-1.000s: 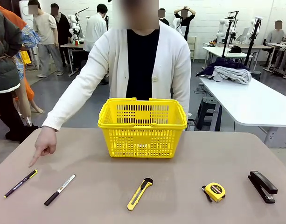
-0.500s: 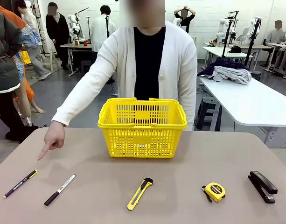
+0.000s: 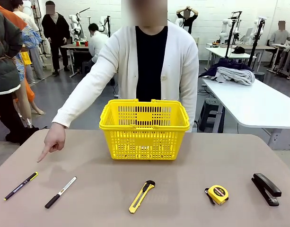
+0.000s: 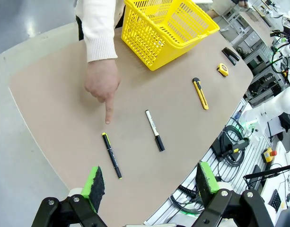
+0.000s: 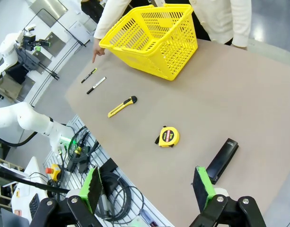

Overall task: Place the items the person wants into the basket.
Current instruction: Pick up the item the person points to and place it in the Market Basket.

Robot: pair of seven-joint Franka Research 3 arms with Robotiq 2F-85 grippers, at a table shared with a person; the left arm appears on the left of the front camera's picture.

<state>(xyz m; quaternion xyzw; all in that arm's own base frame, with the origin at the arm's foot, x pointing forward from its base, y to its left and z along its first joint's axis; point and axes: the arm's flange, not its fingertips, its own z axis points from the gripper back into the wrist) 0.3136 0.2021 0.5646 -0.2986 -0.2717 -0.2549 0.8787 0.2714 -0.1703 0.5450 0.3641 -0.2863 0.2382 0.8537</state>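
The person (image 3: 152, 56) stands behind the yellow basket (image 3: 144, 128) and points a hand (image 3: 51, 142) down toward the black pen with a yellow-green end (image 3: 21, 185) at the table's left. To its right lie a white marker (image 3: 60, 192), a yellow utility knife (image 3: 141, 196) and a yellow-and-black tape measure (image 3: 217, 194). In the left wrist view, my left gripper (image 4: 147, 183) hangs open high above the pen (image 4: 111, 155), with the pointing hand (image 4: 103, 82) beyond it. My right gripper (image 5: 147, 187) is open too, high above the tape measure (image 5: 167, 136) and knife (image 5: 122, 106).
A black stapler (image 3: 266, 188) lies at the table's right end. The white marker (image 4: 154, 130) sits between pen and knife. Cables and arm bases lie beyond the table's near edge (image 5: 111, 189). More tables and people fill the room behind.
The person's pointing hand shifted only slightly and still points down at the pen. Both grippers stayed open.
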